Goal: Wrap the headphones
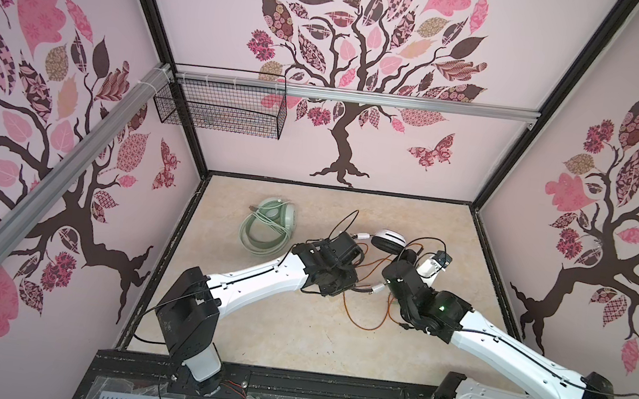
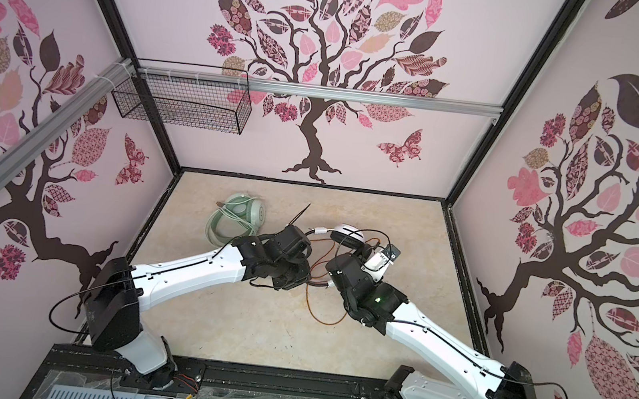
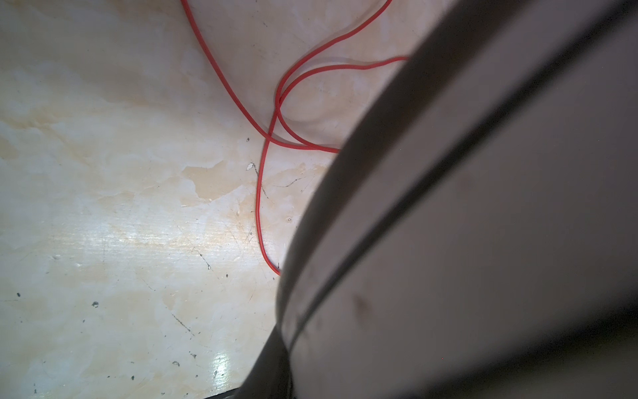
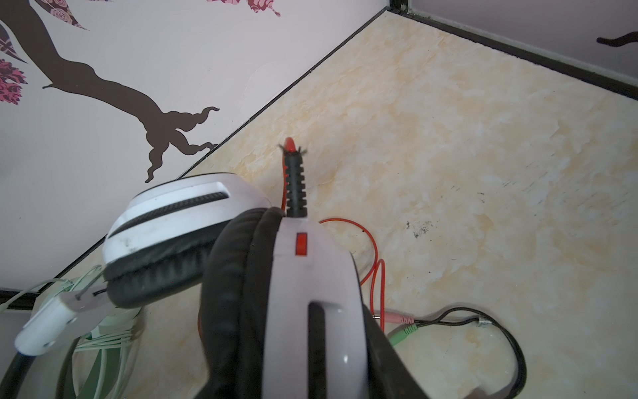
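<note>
Bench (image 1: 292,331) of marbled beige lies under both sets. The mint-green headphones (image 1: 276,213) lie toward its far left corner with their pale cable (image 1: 258,238) already gathered in loops just beside the cups, so that pair looks finished.

The white-and-black headphones (image 1: 388,239) are held up above mid-bench between the two arms. The right pincer (image 1: 426,265) looks clamped on one ear cup (image 4: 303,293), which fills the right wrist view, though its fingers themselves are hidden. The left pincer (image 1: 355,287) is tucked under its own wrist near the headband's white slider. I cannot tell whether it is apart or together, since its wrist view is half blocked by a pale curved surface too blurred to name.

The orange-red cable (image 3: 257,207) sprawls in loose crossing loops on the bench toward the near side — not yet wound.

This pair should be light: hard cup shells, soft pads, and a thin headband that will flex. The shell or slider is the firm place to hold. The cable is thin, limp and likely to slip and snag on itself — better taken near its ribbed black boot (image 4: 296,183) than by the small pink plug (image 4: 397,317) and green plug (image 4: 404,330).
</note>
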`<control>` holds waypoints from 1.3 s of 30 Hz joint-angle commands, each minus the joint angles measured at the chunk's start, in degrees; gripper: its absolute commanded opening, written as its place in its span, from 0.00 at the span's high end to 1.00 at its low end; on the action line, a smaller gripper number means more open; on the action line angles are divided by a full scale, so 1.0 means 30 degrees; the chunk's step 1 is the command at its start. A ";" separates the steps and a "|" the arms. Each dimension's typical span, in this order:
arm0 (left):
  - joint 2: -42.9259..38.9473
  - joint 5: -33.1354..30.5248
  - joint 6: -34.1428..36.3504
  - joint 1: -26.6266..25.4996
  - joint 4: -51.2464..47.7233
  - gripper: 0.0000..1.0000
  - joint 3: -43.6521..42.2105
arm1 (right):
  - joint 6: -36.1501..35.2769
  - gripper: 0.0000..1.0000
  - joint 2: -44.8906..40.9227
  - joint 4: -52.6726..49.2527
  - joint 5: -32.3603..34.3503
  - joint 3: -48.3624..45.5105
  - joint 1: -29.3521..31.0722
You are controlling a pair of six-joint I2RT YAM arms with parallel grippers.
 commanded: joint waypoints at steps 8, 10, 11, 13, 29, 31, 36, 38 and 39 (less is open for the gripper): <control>0.0641 -0.0844 0.1149 0.0103 -0.1321 0.78 0.0780 | 0.0279 0.70 -0.2048 0.2339 0.0470 -0.0145 0.0054; 0.0692 -0.0854 0.1290 0.0168 -0.1405 0.85 0.0838 | 0.0253 0.70 -0.2206 0.2359 0.0451 -0.0182 0.0081; 0.0748 -0.0805 0.1352 0.0206 -0.1425 0.88 0.0902 | 0.0097 0.70 -0.2298 0.2532 0.0400 -0.0273 0.0070; 0.0847 -0.0559 0.1469 0.0265 -0.1509 0.92 0.1018 | -0.0275 0.70 -0.2458 0.2926 0.0282 -0.0441 0.0097; -0.3158 -0.2934 0.8977 0.3843 -0.4113 1.00 -0.1593 | -1.4357 0.17 -1.0426 0.6677 -0.6965 -0.4270 0.0031; -0.4858 -0.2580 1.0165 0.4801 -0.4077 1.00 -0.2824 | -1.4497 0.18 -1.1390 0.4965 -0.7465 -0.3685 0.0009; -0.8176 -0.1215 1.2616 0.6519 -0.5973 1.00 -0.4078 | -1.6130 0.14 -0.9221 0.2248 -1.2587 -0.1438 -0.0005; -0.8541 -0.0701 1.3443 0.6614 -0.7686 1.00 -0.3716 | -1.6876 0.12 -0.8005 0.2367 -1.5732 -0.0964 -0.0002; -0.8654 -0.0379 1.3713 0.6615 -0.8338 1.00 -0.3649 | -1.7110 0.12 -0.7471 0.2351 -1.6831 -0.0760 0.0009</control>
